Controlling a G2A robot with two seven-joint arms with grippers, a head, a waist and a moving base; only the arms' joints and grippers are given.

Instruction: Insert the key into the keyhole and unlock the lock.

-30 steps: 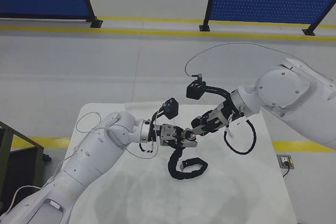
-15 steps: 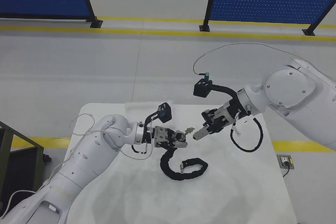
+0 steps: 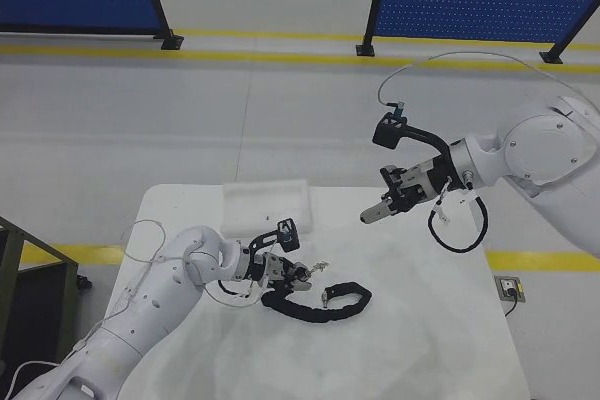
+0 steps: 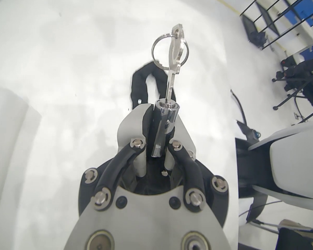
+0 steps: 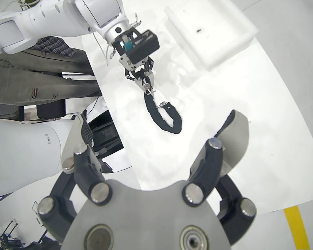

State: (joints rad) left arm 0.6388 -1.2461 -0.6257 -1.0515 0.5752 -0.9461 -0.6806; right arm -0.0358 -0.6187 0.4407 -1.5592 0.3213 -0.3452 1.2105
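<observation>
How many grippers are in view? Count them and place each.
2: the left gripper, low over the table, shut on the lock; the right gripper, open, raised apart.

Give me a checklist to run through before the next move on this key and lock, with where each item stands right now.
1. Key seated in keyhole: ok. The key sticks out of the end of the lock cylinder.
2. Grip on lock: ok. The left gripper is shut on the lock cylinder.
3. Right gripper free: ok. The right gripper is open, empty and raised away from the lock.
4. Key turned: cannot tell.
5. Chain end released: ok. The pin end of the chain lies on the table, apart from the cylinder.
</observation>
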